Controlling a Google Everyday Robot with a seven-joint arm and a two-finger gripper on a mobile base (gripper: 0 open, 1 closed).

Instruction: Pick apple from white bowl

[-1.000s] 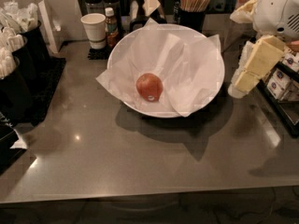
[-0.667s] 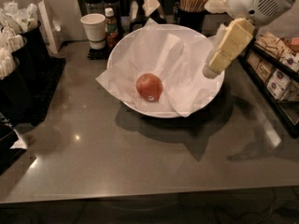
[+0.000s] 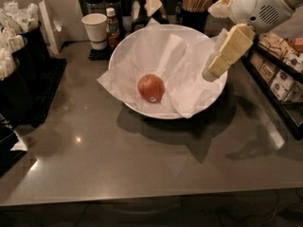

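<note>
The apple (image 3: 151, 87) is small, red-orange, with a tiny white sticker. It lies left of centre in the wide white bowl (image 3: 157, 117), on crumpled white paper sheets (image 3: 189, 86). The bowl stands on the grey counter. My gripper (image 3: 211, 71), cream-coloured on a white arm, reaches in from the upper right and hangs over the bowl's right rim. It points down and to the left. It is well to the right of the apple and above it, and does not touch it.
A small white paper cup (image 3: 95, 28) and a sauce bottle (image 3: 111, 25) stand behind the bowl at left. A holder of wooden stirrers (image 3: 194, 4) stands behind it. A black organiser (image 3: 23, 74) lines the left side. A rack of packets (image 3: 279, 74) lines the right.
My gripper has moved left, from beside the bowl's right side to over its right rim. The apple and the bowl have not moved.
</note>
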